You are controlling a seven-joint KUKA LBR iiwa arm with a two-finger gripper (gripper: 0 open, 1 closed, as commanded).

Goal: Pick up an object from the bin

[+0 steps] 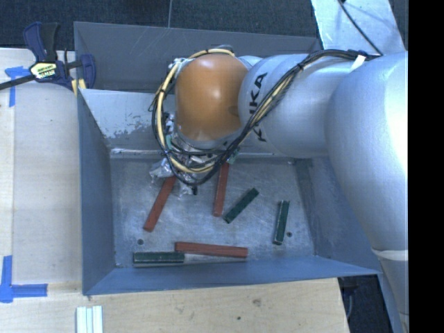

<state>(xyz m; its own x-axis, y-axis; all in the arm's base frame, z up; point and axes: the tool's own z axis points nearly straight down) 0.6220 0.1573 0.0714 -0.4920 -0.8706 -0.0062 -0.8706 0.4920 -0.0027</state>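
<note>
Gripper (178, 178) is low in the bin (94, 207), at the back-left of the floor near the rear wall. The orange cover (208, 99) on the wrist sits right above it and hides almost all of it. Only some silver and dark bits poke out under the cover, tangled with the cables (164, 116). Can't tell whether the tool is spread or pressed together, or whether anything is pinched in it.

Nearest thing is the left red-brown stick (158, 205). It lies at a slant on the floor, its upper end runs right up to the visible gripper parts, and its lower end points toward the front-left. Contact at the upper end is unclear because that spot is cluttered.

The middle red-brown stick (220, 193) is just right of the gripper and lies nearly front-to-back. Its top end is tucked under the cables and cover, so its full length is cut off.

The rest is loose, not heaped:
- slanted dark green stick (241, 205), just right of the middle one
- right dark green stick (280, 222), well apart, nearly front-to-back
- front red-brown stick (211, 250), lying across along the front wall
- front dark green stick (159, 258), at its left end, close to or touching it

The arm (312, 109) covers the bin's back-right corner.
</note>
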